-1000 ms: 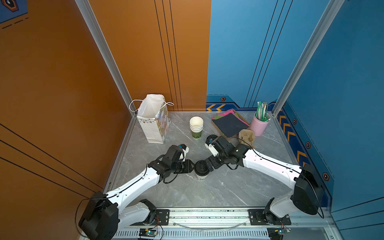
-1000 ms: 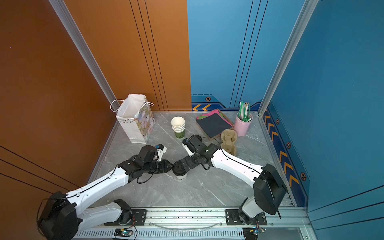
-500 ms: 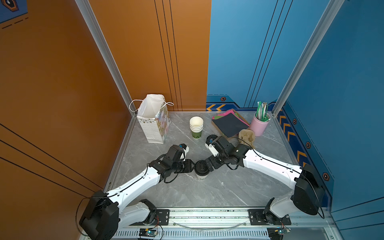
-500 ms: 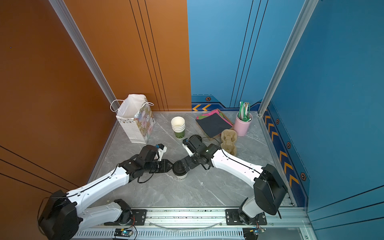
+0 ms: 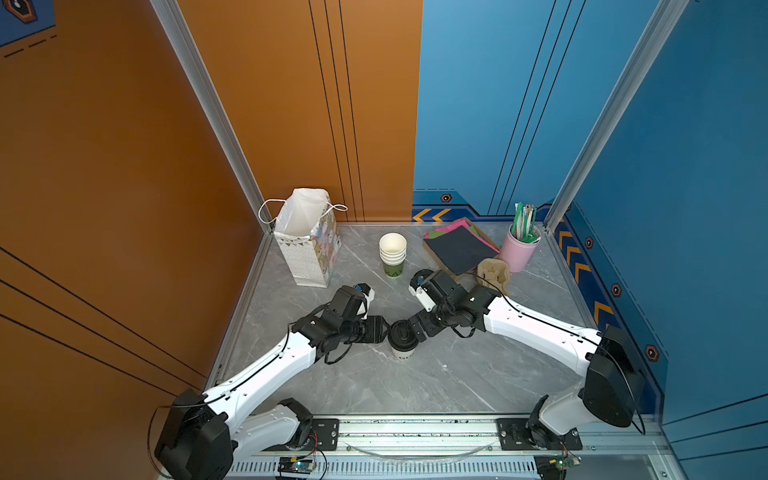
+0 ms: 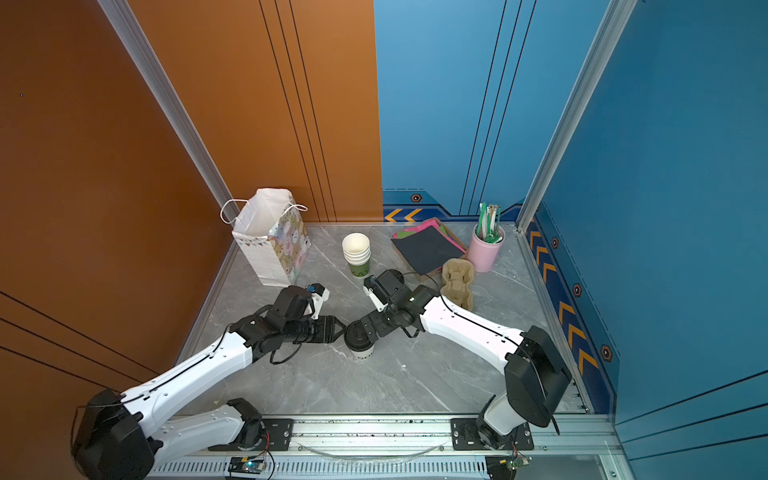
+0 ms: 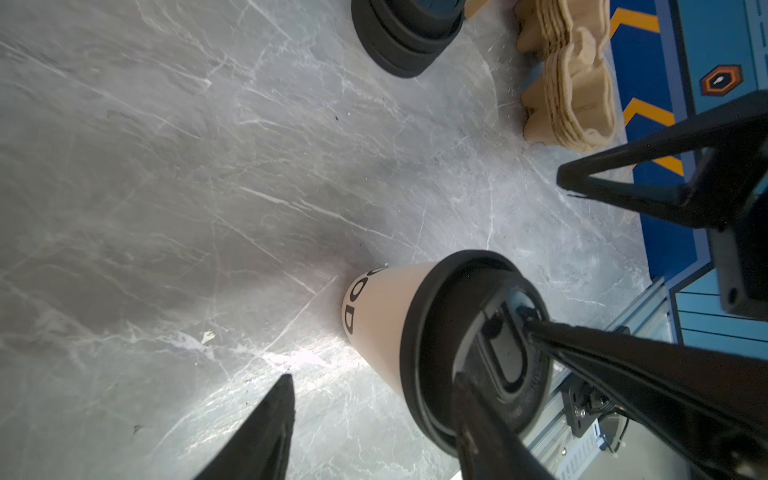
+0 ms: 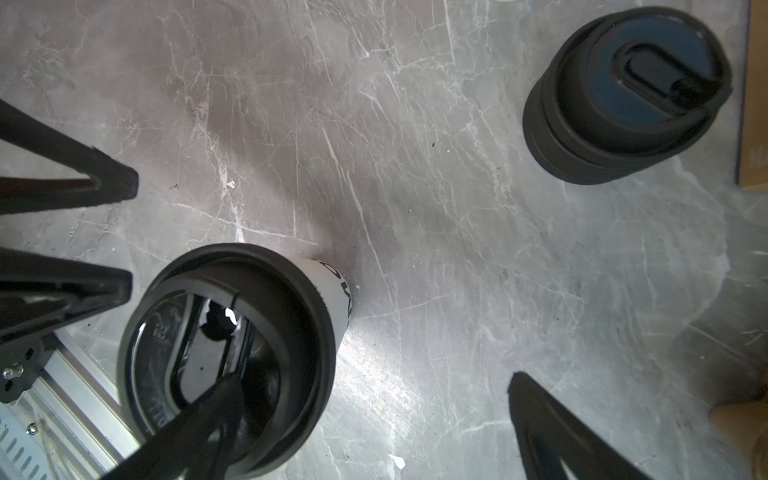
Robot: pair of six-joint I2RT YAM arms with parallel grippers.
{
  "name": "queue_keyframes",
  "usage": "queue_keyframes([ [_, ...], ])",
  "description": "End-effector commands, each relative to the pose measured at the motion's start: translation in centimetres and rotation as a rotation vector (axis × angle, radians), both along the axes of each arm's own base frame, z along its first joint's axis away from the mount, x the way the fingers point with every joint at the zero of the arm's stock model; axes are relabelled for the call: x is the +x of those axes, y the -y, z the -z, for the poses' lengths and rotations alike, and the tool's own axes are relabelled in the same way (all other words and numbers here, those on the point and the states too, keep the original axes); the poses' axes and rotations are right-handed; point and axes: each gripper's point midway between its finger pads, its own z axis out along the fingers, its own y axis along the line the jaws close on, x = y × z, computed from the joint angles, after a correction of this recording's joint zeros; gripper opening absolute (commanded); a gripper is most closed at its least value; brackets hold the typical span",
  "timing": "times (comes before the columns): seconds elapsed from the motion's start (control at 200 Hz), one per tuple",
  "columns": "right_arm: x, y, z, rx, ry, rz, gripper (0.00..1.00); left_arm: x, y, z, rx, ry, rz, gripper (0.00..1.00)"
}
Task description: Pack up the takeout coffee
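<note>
Behind coffee (image 5: 402, 337): cup stack (image 5: 392, 253), probably lids (image 7: 405, 37)

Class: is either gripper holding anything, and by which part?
Nothing is held. The takeout coffee stands on the table; the left gripper and right gripper are both open, one right fingertip merely lying over its lid.

We can't read the cup (image 7: 374, 316) print fully; lid pile (image 7: 407, 37), ahead of left gripper (image 7: 372, 376), cut off at pic edge.
</note>
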Motion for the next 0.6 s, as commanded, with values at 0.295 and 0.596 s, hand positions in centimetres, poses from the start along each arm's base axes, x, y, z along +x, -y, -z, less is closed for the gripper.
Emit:
queue_keyframes([
  [0.295, 0.9, 0.3, -0.8, -0.084, 0.008, -0.029, 1.0, 0.8, -1.5, -2.1, 0.032, 0.101, -0.014, 0.68],
  [0.596, 1.2, -0.2, -4.0, -0.047, 0.064, -0.037, 1.0, 1.1, -2.4, -2.4, 0.045, 0.133, -0.039, 0.73],
])
